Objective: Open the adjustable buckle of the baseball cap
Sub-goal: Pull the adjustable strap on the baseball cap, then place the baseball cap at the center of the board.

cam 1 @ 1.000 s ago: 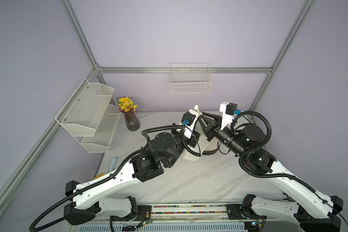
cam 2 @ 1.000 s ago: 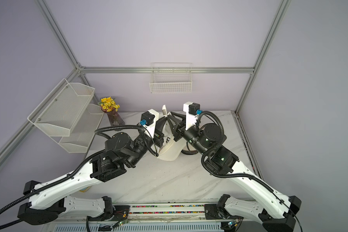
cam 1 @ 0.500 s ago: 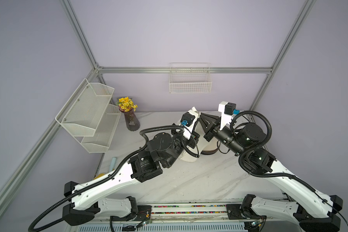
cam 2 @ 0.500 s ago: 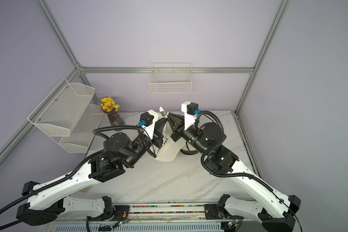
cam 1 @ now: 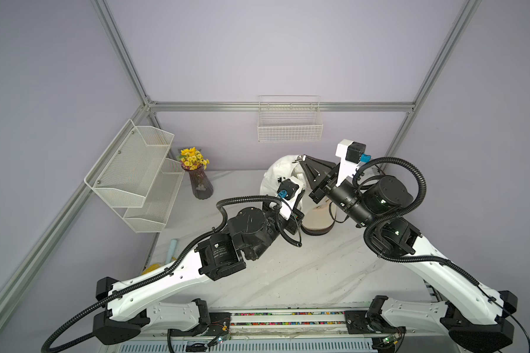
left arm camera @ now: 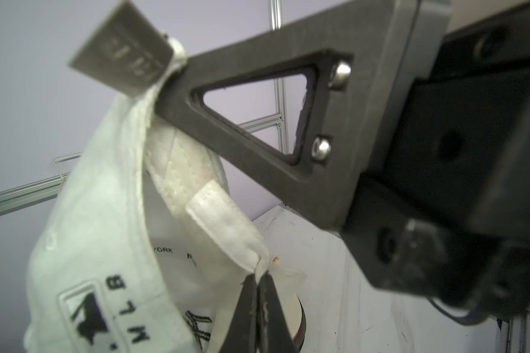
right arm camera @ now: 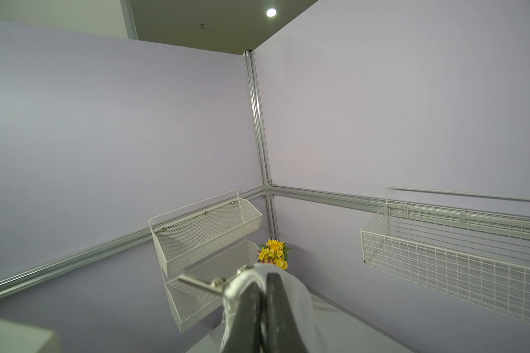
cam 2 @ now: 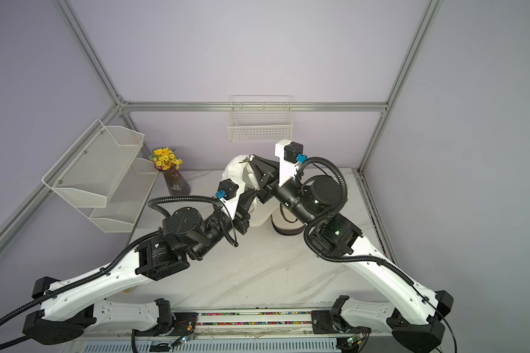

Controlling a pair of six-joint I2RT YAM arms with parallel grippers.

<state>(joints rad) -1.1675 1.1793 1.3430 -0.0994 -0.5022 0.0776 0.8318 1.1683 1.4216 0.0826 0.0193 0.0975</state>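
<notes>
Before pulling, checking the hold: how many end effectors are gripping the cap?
2. The left end effector pinches the loose strap end; the right end effector clamps the cap fabric beside the metal buckle. Neither is hidden.

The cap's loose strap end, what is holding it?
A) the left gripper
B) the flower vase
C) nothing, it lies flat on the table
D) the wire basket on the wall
A: in the left wrist view the left gripper is pinched shut on the strap end of the white cap.
</notes>
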